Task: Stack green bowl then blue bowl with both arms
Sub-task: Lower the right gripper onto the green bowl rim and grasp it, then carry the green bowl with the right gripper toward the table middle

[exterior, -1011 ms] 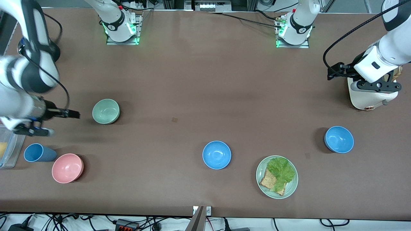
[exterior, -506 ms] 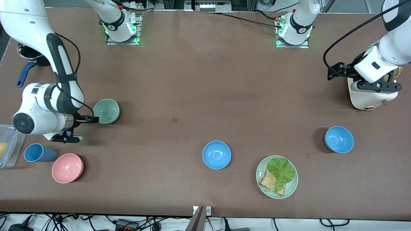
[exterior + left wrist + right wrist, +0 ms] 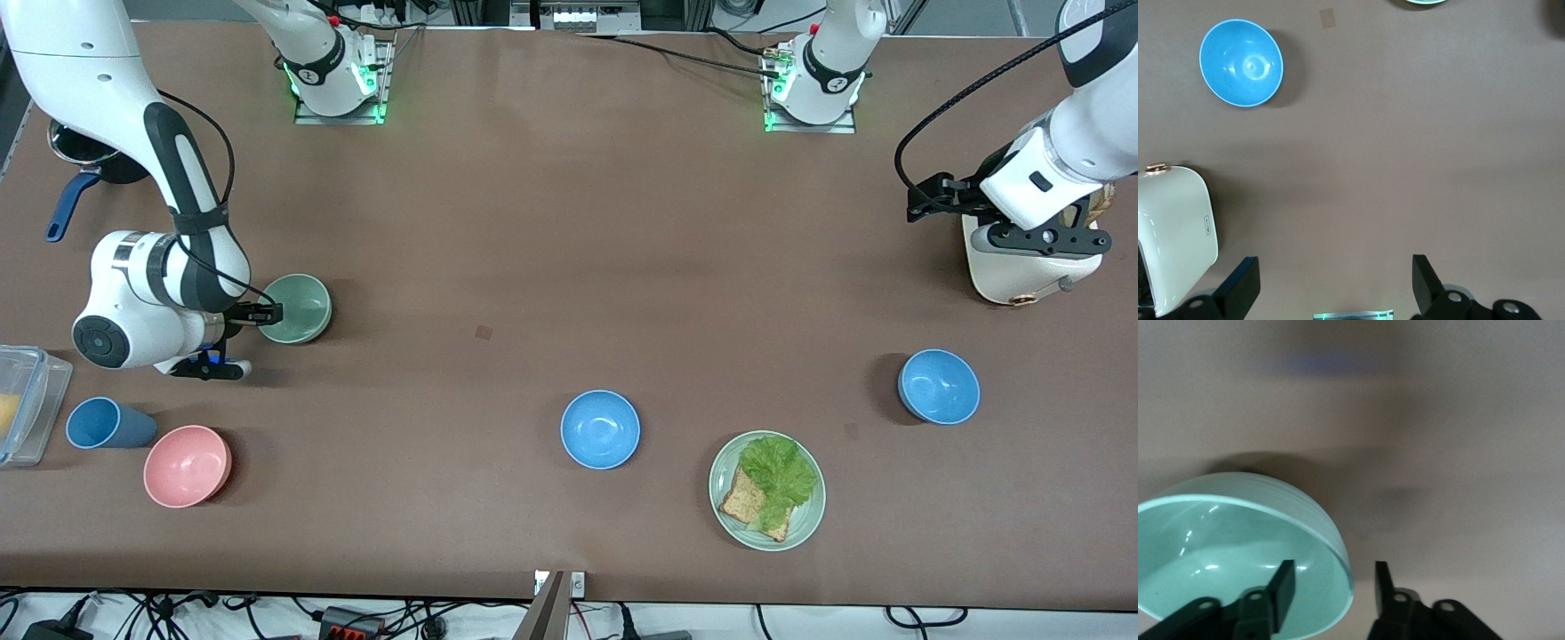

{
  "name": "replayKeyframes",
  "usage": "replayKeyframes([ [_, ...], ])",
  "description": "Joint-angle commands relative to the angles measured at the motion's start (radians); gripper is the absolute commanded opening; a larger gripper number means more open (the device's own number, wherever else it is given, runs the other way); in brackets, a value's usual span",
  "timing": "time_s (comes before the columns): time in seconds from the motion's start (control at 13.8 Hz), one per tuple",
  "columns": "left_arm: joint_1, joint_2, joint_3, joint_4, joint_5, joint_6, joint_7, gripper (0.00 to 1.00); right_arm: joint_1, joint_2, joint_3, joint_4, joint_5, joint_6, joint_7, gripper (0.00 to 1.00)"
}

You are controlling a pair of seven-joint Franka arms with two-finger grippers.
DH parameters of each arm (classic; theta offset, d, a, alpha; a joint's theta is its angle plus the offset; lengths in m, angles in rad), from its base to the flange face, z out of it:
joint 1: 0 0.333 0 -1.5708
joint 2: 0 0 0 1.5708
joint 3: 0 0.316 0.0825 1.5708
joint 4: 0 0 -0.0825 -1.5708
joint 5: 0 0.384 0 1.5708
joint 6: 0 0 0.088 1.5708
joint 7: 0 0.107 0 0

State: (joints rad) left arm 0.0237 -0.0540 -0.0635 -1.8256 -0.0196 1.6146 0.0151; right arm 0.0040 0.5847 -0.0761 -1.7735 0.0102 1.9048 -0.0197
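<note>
The green bowl (image 3: 300,307) sits toward the right arm's end of the table. My right gripper (image 3: 267,313) is open at its rim. In the right wrist view the right gripper (image 3: 1335,577) has one finger inside the green bowl (image 3: 1218,547) and the other outside. One blue bowl (image 3: 600,429) sits mid-table near the front camera. A second blue bowl (image 3: 939,387) sits toward the left arm's end and shows in the left wrist view (image 3: 1241,62). My left gripper (image 3: 929,200) waits open and empty, (image 3: 1333,273), above the table beside a white appliance.
A white appliance (image 3: 1013,267) stands under the left arm. A pale green plate (image 3: 813,507) holds lettuce and toast. A pink bowl (image 3: 188,466), a blue cup (image 3: 105,424) and a clear container (image 3: 22,400) sit near the right arm. A dark pan (image 3: 80,151) lies farther back.
My right arm has swung in toward the green bowl, and its gripper now straddles the rim. The left arm has not moved.
</note>
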Motion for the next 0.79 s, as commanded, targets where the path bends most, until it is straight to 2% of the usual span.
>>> replayKeyframes([
  [0.0,-0.001,0.016,0.007,0.029,-0.019,-0.021,0.025,1.00,-0.006,-0.014,0.006,-0.011,-0.006,-0.006,-0.009,0.10],
  [0.07,-0.001,0.016,0.007,0.029,-0.019,-0.021,0.025,1.00,-0.006,-0.014,0.006,-0.009,-0.004,-0.006,-0.011,0.00],
  [0.29,-0.001,0.016,0.007,0.029,-0.019,-0.021,0.023,1.00,0.011,-0.023,0.016,-0.001,-0.003,-0.013,-0.017,0.00],
  [0.43,-0.001,0.029,0.007,0.040,-0.019,-0.022,0.022,1.00,0.019,-0.036,0.070,0.055,0.005,-0.064,-0.013,0.00],
  [0.58,-0.001,0.034,0.007,0.046,-0.019,-0.022,0.020,1.00,0.017,-0.026,0.184,0.143,0.036,-0.139,0.012,0.00],
  [0.72,-0.001,0.034,0.007,0.046,-0.019,-0.022,0.020,1.00,0.060,-0.008,0.258,0.172,0.066,-0.141,0.116,0.00],
])
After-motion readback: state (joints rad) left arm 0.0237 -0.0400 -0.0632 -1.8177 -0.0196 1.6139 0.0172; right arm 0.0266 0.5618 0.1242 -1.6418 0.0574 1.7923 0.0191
